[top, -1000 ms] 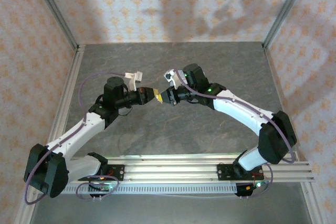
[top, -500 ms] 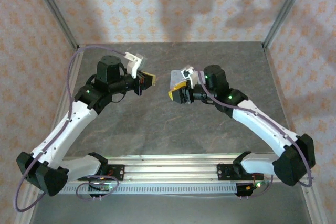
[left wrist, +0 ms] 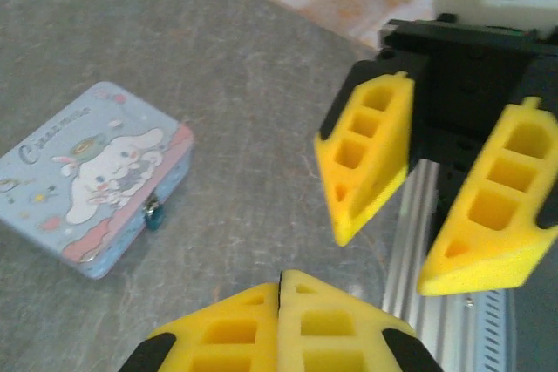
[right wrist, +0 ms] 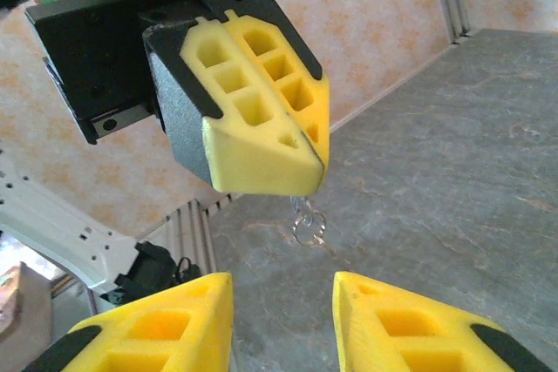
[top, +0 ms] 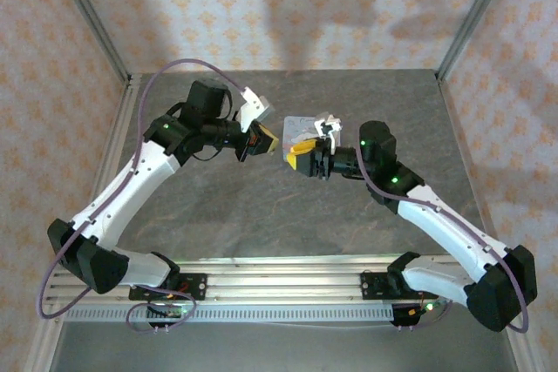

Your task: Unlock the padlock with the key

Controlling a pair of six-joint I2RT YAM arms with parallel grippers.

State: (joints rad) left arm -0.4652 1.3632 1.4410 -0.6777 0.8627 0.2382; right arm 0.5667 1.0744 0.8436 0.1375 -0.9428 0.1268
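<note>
Padlock [left wrist: 153, 213] hangs at the front of blue tin [left wrist: 96, 176] on table [left wrist: 261, 84]. Left gripper [right wrist: 301, 176] pressed together, pinching keyring chain [right wrist: 307, 224], ring dangling. Right gripper [left wrist: 386, 260] spread, empty, close by.

Padlock [left wrist: 153, 213] — a tiny dark blur on the tin [left wrist: 83, 141]; shackle and keyhole indiscernible

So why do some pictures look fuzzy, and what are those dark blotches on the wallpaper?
Top view: the blotches on the back wall are the arms' shadows. Left wrist view: soft all over, the cartoon tin hazy. Right wrist view: the left pincer and the key ring dangling from it are fairly sharp, the near yellow fingers blurred.
</note>
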